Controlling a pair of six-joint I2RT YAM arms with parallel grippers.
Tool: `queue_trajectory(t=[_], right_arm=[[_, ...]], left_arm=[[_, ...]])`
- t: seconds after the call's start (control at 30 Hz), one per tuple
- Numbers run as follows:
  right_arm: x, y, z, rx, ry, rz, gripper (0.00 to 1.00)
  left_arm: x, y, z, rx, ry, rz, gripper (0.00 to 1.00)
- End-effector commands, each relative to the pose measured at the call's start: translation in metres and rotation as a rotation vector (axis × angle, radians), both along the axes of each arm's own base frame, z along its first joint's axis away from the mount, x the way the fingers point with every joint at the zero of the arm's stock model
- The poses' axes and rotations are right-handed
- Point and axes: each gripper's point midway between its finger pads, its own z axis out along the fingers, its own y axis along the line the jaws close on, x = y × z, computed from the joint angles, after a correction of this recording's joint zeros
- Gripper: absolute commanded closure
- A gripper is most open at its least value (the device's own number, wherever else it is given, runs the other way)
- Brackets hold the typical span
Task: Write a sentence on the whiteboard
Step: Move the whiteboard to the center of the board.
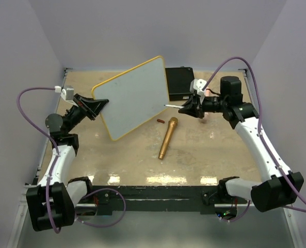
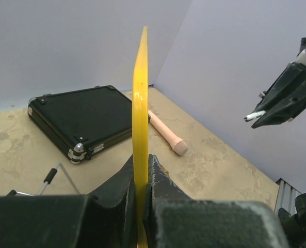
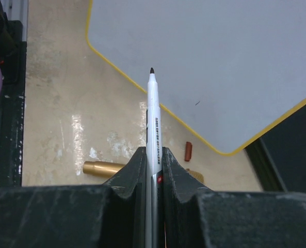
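Your left gripper [image 1: 93, 107] was clamped on the left edge of the whiteboard [image 1: 134, 98], holding it tilted, far centre; your right gripper [image 1: 186, 109] pinched an uncapped marker [image 3: 153, 119] just off its right edge; writing looked unstarted; next you needed gentle tip contact.

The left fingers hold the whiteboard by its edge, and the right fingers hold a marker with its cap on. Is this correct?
Not quite. The marker in the right fingers has no cap on: the right wrist view shows its bare dark tip. The left fingers do hold the whiteboard by its edge.
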Motion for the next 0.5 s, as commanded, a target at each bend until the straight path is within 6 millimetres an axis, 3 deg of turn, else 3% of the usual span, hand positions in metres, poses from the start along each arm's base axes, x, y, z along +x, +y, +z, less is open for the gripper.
queue_trajectory(t=[0.0,0.27,0.47], right_arm=[[-0.020,-0.011,0.042,-0.062,-0.132,0.012,1.00],[-0.034,-0.023,0.060,-0.081,-0.160,-0.054,1.00],[-0.033,-0.032,0.054,-0.108,-0.168,-0.112,1.00]], left_arm=[[-0.011,-0.018,0.044,-0.091,-0.154,0.035,1.00],[-0.027,-0.070,0.036,-0.190,-0.146,-0.049,1.00],[-0.035,-0.108,0.019,-0.188,-0.121,-0.060,1.00]])
